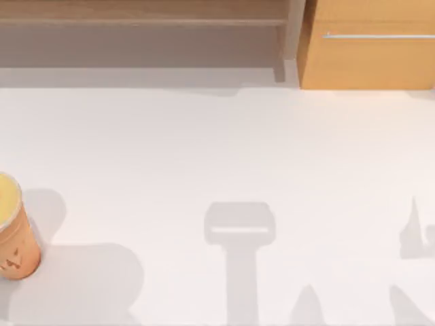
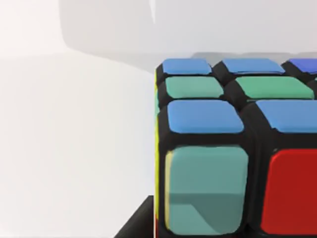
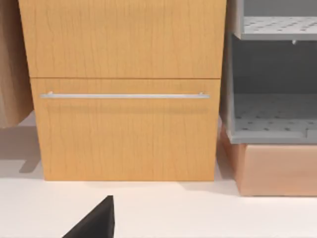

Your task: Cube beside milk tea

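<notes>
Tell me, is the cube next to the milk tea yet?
Not yet. The milk tea stands alone at the table's left edge in the top view, nothing beside it. The cube sits very close in front of the left wrist camera, so that arm seems to be dealing with it. Setting it down beside the cup is left.

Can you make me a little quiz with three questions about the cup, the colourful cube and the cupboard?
1. True or false: the tapered orange-brown milk tea cup stands at the table's left edge in the top view.
2. The black-framed puzzle cube in the left wrist view shows which colours? A) blue, green, red B) pink, purple
3. Fill in: the wooden drawer cabinet has a long silver ____.

Key: 1 true; 2 A; 3 handle.
</notes>
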Available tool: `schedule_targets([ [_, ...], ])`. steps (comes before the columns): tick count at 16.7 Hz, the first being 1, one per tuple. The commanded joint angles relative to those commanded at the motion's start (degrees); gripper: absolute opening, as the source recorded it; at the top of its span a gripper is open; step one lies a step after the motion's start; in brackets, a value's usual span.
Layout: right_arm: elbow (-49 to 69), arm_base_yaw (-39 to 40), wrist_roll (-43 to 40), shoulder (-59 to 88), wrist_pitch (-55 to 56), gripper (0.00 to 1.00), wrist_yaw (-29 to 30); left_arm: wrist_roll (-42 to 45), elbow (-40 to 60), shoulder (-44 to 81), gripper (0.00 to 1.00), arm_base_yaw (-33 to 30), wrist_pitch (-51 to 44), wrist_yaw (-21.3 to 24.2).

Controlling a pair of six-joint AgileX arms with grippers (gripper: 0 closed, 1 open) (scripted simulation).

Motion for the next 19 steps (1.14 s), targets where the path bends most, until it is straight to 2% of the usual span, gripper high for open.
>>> schedule_targets([
  [13, 0.0, 0.0, 0.0, 0.0, 0.0, 1.0, 0.0, 0.0, 0.0, 0.0, 0.98, 0.0, 0.0, 0.0],
  [19, 0.0, 0.0, 0.0, 0.0, 0.0, 1.0, 0.0, 0.0, 0.0, 0.0, 1.0, 0.0, 0.0, 0.0],
])
